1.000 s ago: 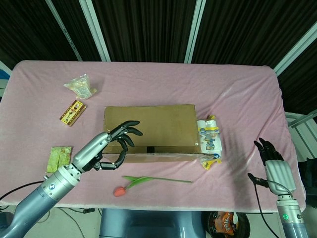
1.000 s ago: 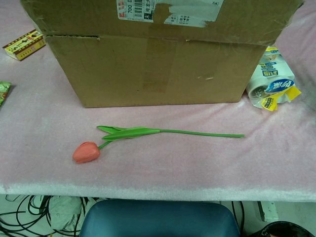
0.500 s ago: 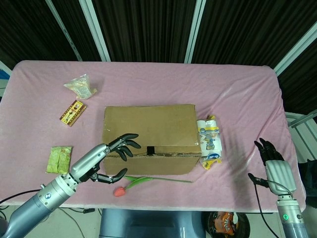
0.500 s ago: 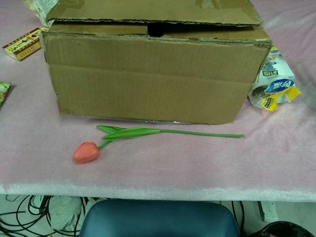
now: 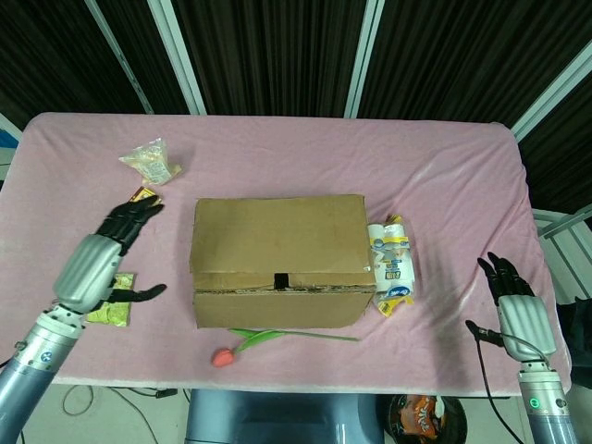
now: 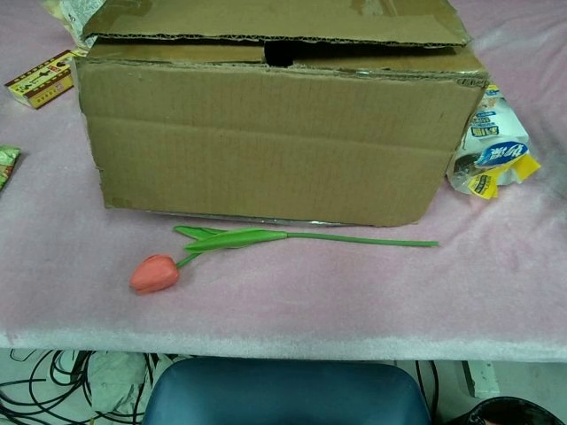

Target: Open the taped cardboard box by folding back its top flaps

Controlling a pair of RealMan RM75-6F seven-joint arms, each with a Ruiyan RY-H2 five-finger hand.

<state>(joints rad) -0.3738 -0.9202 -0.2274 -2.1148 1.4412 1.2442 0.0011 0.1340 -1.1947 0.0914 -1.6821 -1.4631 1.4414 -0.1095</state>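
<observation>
Left hand (image 5: 95, 265) spread wide, empty.

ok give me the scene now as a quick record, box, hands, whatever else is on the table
box: cardboard box mid-table, top flaps down, small dark gap at the front seam
left hand: open, fingers spread, left of the box, not touching it
right hand: open, far right near the table edge, holding nothing
in front of box: tulip lying flat
right of box: tissue pack
left of box: patterned small box, green packet, clear snack bag
</observation>
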